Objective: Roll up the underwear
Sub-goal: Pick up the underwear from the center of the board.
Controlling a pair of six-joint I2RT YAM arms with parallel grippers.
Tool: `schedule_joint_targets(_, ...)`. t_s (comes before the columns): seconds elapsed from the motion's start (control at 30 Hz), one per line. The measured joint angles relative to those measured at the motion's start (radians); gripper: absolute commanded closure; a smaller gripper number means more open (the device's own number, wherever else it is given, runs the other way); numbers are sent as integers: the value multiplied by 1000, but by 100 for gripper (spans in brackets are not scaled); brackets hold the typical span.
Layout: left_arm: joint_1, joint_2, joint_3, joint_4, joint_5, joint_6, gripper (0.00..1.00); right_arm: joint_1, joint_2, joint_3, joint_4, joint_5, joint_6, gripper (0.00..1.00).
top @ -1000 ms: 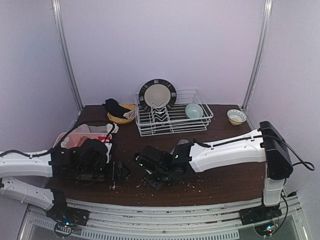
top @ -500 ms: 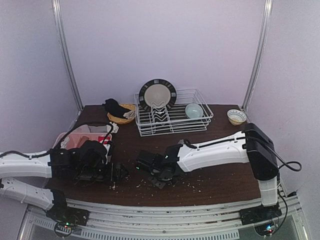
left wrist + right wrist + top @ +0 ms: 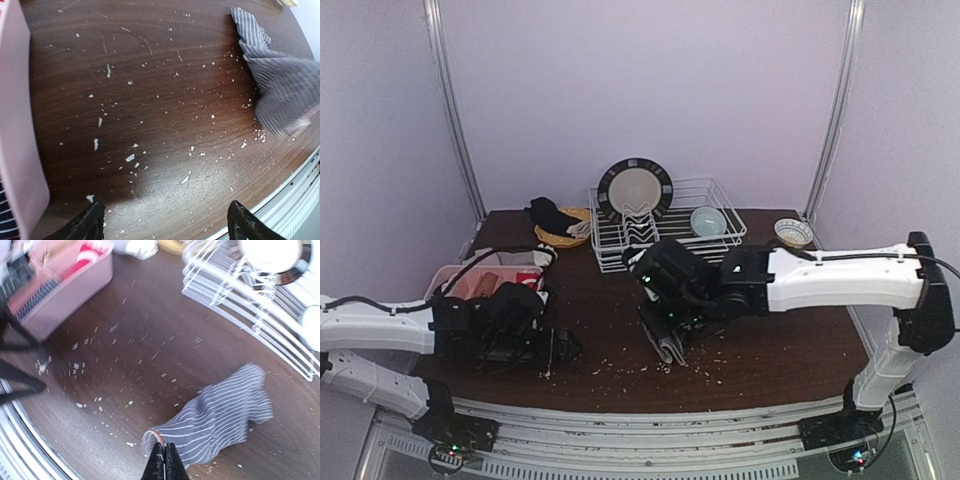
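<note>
- Right arm point(image 3: 820, 278) has risen, jaws pinched shut on grey striped cloth underwear point(image 3: 220, 415).
- Left jaws gape empty over the dark wooden tabletop point(image 3: 150, 100).

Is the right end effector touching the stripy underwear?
Touching. The right wrist view shows the shut right end effector pinching the underwear at its near edge.

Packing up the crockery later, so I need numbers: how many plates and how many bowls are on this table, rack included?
Plates: 1, the plate standing in the dish rack.
Bowls: 3, the teal bowl, the patterned bowl and the yellow bowl.
Total: 4.
</note>
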State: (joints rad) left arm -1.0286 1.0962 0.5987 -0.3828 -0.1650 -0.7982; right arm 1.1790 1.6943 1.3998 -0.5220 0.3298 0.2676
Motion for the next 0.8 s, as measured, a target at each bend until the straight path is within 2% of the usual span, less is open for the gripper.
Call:
schedule_joint_targets(0.17, 0, 178, 73, 67, 61, 14, 17, -88, -185, -183, 81, 7, 71, 100)
schedule_joint_targets(0.33, -1, 357, 153, 218, 158, 21, 16, -146, -238, -330, 100, 3, 145, 100)
schedule_joint_targets(0.53, -37, 491, 214, 378, 254, 22, 12, -155, -291, -349, 120, -1, 195, 100)
schedule_joint_targets(0.8, -103, 609, 317, 462, 292, 27, 12, -171, -322, -351, 154, -13, 230, 100)
